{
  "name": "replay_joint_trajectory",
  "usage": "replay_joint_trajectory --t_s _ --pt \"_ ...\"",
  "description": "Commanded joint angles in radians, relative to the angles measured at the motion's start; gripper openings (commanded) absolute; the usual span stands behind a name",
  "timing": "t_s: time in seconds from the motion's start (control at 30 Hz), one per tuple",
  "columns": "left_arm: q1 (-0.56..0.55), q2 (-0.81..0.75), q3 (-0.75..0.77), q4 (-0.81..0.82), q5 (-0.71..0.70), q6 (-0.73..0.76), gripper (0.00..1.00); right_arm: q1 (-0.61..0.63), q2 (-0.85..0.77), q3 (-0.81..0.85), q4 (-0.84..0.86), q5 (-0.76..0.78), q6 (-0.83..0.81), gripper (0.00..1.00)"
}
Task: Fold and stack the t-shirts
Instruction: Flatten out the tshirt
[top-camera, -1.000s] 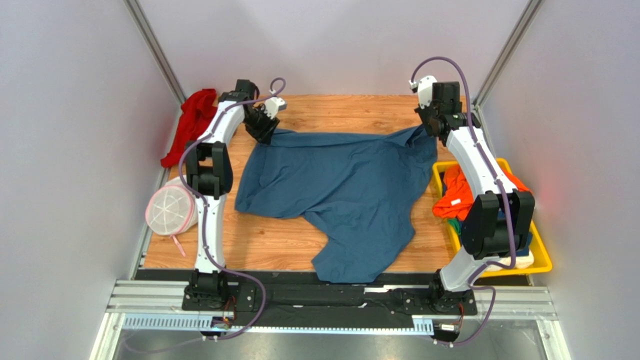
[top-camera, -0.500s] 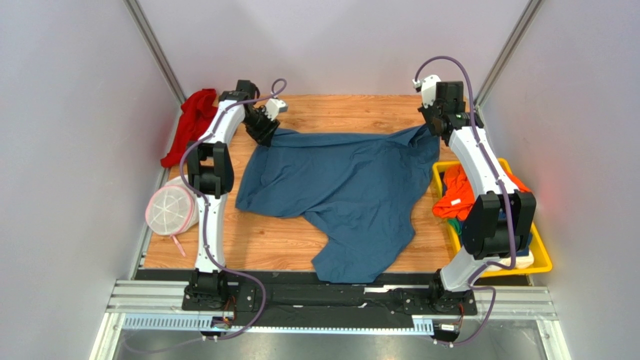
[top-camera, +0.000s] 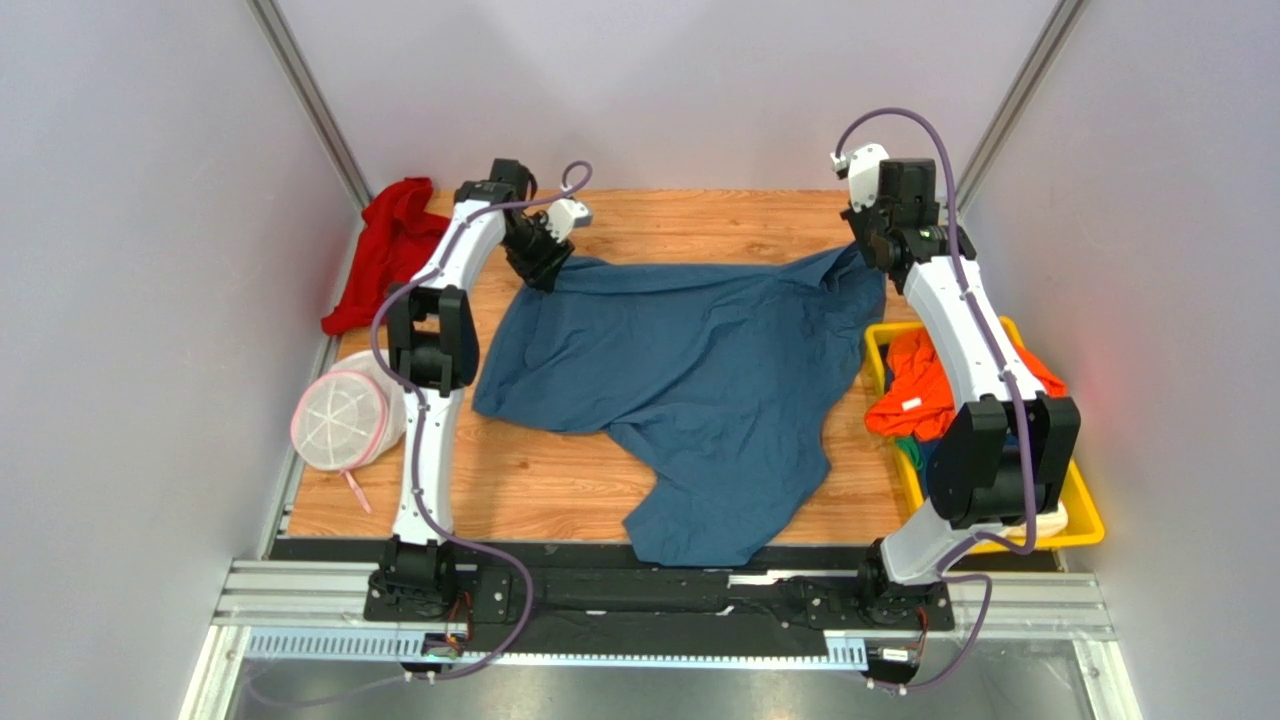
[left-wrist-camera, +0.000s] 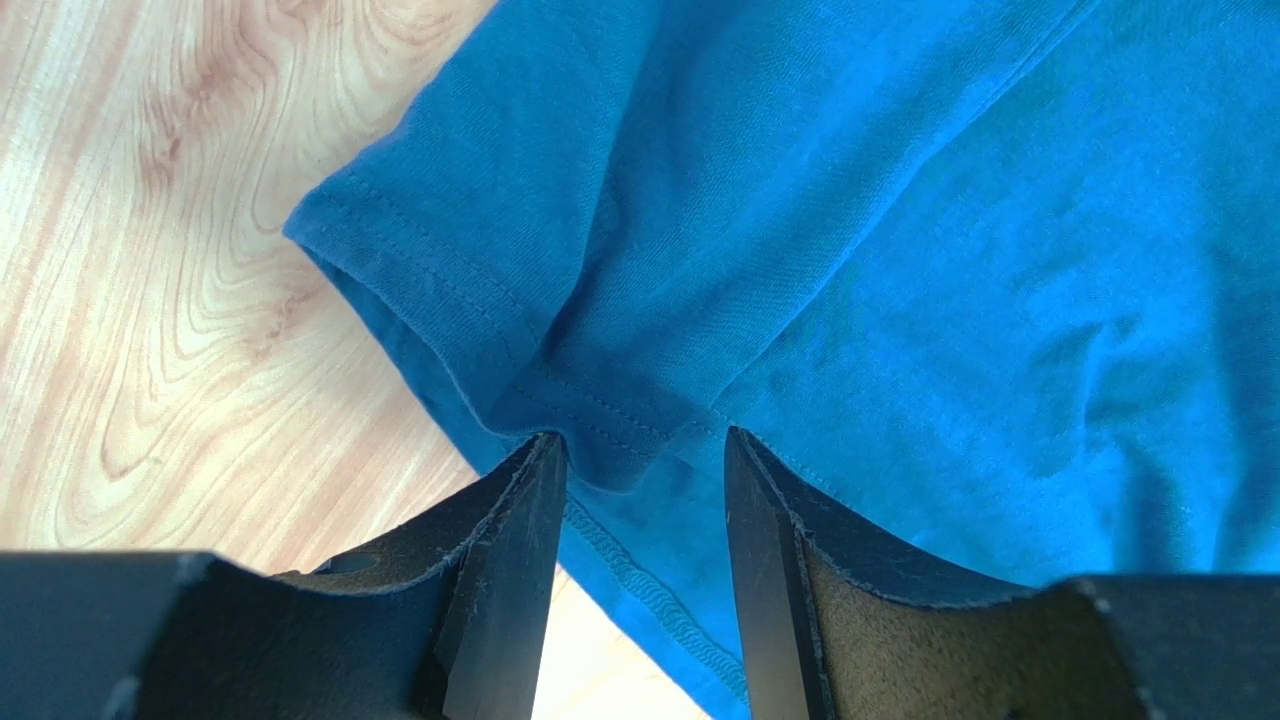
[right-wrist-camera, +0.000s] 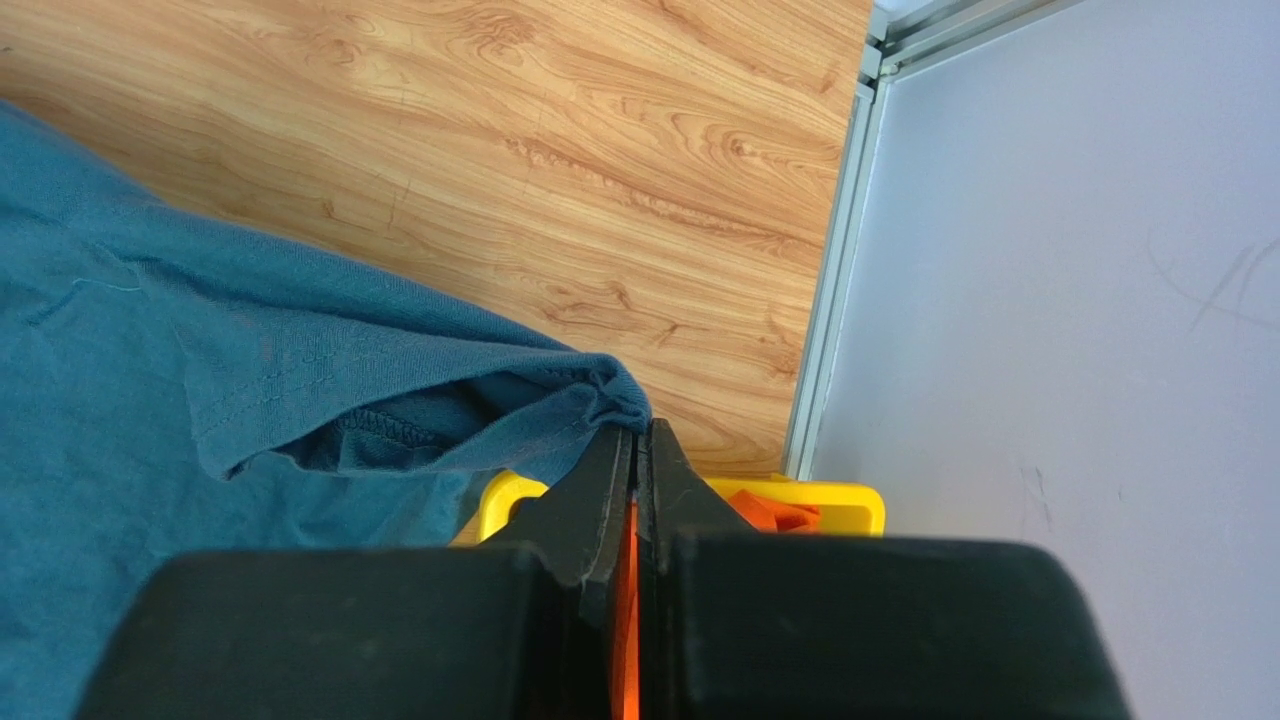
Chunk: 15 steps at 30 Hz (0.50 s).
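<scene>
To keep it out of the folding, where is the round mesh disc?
In the top view the mesh disc lies at the table's left edge, left of the left arm, nearer the bases than the red cloth.

teal-blue t-shirt (top-camera: 691, 375), orange shirt (top-camera: 902, 405), yellow bin (top-camera: 1085, 525), red cloth (top-camera: 388, 248), wood-grain table (top-camera: 706, 225)
</scene>
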<state>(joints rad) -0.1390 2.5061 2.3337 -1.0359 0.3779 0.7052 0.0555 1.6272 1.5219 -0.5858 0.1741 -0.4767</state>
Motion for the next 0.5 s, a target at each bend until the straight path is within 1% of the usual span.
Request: replay_joint_trajectory --t_s 0.0,0.07,0.1,0.17,0.2,0.3,0.37,0.47 --pt "-0.002 0.007 0.047 -0.013 0.013 0.02 0.51 -0.006 -0.049 0.032 0.021 -0.001 -0.007 0.0" --pt "-0.007 0.008 0.052 -0.012 0.004 0.02 0.48 -0.005 -0.053 0.026 0.021 -0.004 -0.005 0.0" --pt "-0.007 0.013 0.055 -0.01 -0.003 0.017 0.42 -0.005 -0.055 0.024 0.02 -0.007 -0.005 0.0" --pt "-0.011 0.017 0.059 -0.006 -0.01 0.017 0.39 -0.005 -0.059 0.018 0.02 -0.008 -0.003 0.0" --pt "-0.013 0.019 0.061 -0.004 -0.017 0.017 0.34 -0.006 -0.064 0.017 0.02 -0.007 -0.005 0.0" --pt "-0.019 0.02 0.062 0.007 -0.03 0.014 0.25 -0.006 -0.072 0.009 0.021 -0.007 -0.003 0.0" --pt "-0.024 0.022 0.064 0.008 -0.03 0.014 0.24 -0.006 -0.076 0.007 0.02 -0.008 -0.007 0.0" --pt "-0.033 0.023 0.062 0.008 -0.039 0.02 0.19 -0.006 -0.082 0.006 0.021 -0.002 -0.008 0.0"
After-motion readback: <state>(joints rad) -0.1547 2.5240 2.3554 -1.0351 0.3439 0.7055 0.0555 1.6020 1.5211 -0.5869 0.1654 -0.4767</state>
